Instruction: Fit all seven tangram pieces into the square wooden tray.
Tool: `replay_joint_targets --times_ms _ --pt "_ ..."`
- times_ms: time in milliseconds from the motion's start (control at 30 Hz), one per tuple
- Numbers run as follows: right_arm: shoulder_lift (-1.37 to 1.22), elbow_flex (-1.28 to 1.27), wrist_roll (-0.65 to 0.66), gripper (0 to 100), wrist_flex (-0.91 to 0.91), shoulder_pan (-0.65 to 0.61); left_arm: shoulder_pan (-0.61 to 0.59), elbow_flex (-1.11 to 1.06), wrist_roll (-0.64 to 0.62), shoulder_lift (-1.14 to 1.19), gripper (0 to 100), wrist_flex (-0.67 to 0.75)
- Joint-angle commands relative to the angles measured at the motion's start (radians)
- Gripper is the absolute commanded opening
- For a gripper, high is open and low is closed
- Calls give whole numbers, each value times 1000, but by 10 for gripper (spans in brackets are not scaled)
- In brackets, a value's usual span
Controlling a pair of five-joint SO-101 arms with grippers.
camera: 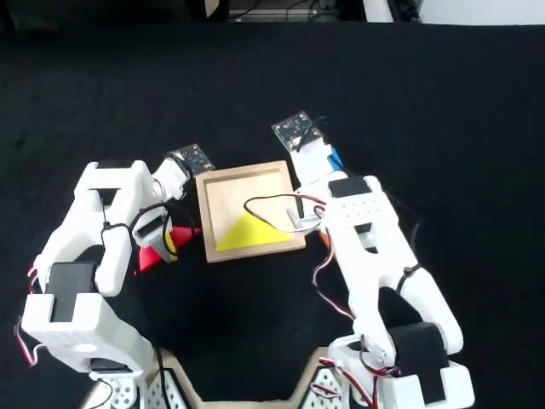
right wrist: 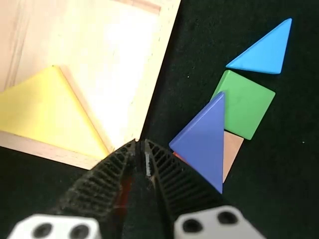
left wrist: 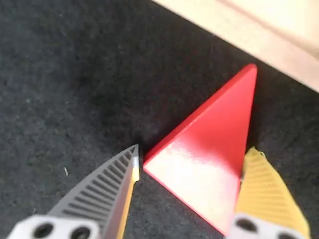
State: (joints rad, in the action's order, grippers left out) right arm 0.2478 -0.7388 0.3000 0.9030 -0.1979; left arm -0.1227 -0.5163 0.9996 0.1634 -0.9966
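- Jaws of the left gripper stand apart, one finger on each side of the red triangle.
- Jaws of the right gripper are pressed together on nothing, their tips above the rim of the square wooden tray.
- A yellow triangle lies flat inside the tray, its long side along the wall nearest the arms.
- The red triangle lies on the black cloth just outside the tray.
- On the tray's other side lie a light blue triangle, a green square and a dark blue triangle overlapping an orange piece.
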Motion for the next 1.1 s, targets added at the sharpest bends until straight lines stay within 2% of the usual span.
replay_joint_targets --times_ms 0,133,300,467,567,633,733,867,1067 --pt "7 12 2 11 -18 20 12 28 -17 6 289 5" --pt "5 8 2 11 -37 21 13 45 -17 -18 289 -8" --pt "8 10 -5 11 -64 91 25 122 -5 -161 289 -160" --pt "5 8 -15 11 -129 183 90 160 163 -307 289 -325" --pt "5 8 -107 11 -167 238 168 228 273 -373 289 -420" --pt "5 8 -155 11 -190 279 229 278 308 -384 289 -427" --pt "4 2 -207 11 -219 334 320 361 322 -331 289 -396" --pt "4 -59 -245 11 -327 356 400 478 322 -149 289 -348" --pt "4 -120 -247 11 -468 356 426 693 322 196 289 -350"
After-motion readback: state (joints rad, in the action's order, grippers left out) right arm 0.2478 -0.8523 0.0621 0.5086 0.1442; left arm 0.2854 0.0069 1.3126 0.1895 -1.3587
